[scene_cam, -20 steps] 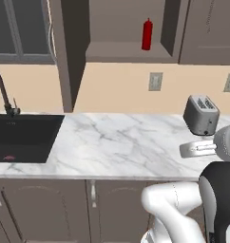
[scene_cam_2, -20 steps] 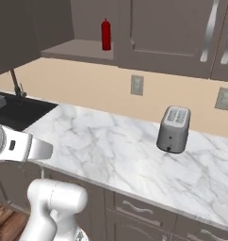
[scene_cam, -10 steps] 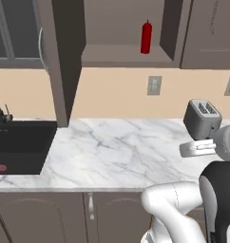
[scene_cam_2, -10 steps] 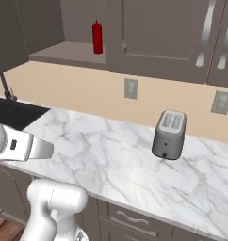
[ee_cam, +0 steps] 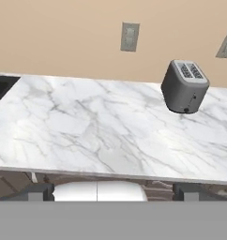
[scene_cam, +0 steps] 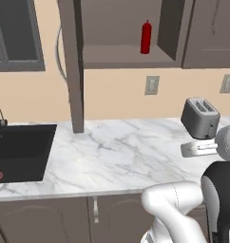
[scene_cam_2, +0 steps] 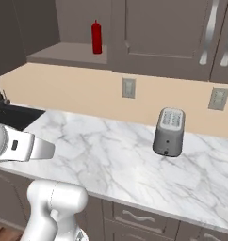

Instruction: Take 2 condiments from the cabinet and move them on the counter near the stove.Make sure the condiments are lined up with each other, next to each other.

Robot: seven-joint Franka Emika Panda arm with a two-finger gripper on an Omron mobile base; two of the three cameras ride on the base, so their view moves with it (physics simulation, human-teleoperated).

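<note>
The slim all-red squeeze bottle (scene_cam: 145, 37) (scene_cam_2: 96, 37) stands upright on the bottom shelf of the dark wall cabinet (scene_cam: 121, 56) (scene_cam_2: 69, 51). The cabinet's door (scene_cam: 75, 71) is swung open toward me. The shorter reddish-brown bottle and the stove are out of view. Below the cabinet stretches the white marble counter (scene_cam: 117, 152) (scene_cam_2: 111, 155) (ee_cam: 87, 126). My gripper (ee_cam: 113, 193) is held low at the counter's front edge, far beneath the shelf. It is open, with its dark fingertips (ee_cam: 38, 192) wide apart and nothing between them.
A grey toaster (scene_cam: 200, 117) (scene_cam_2: 168, 132) (ee_cam: 184, 86) sits on the counter toward the right. The black sink (scene_cam: 19, 152) (scene_cam_2: 12, 115) lies at the left. Wall outlets (scene_cam: 151, 85) (scene_cam_2: 129, 88) are on the beige backsplash. Closed cabinet doors (scene_cam_2: 158, 33) hang right of the open shelf.
Both base views have shifted with the base, so the sink now sits further left in the left view. The bottle, the toaster and the arm's pose look unchanged.
</note>
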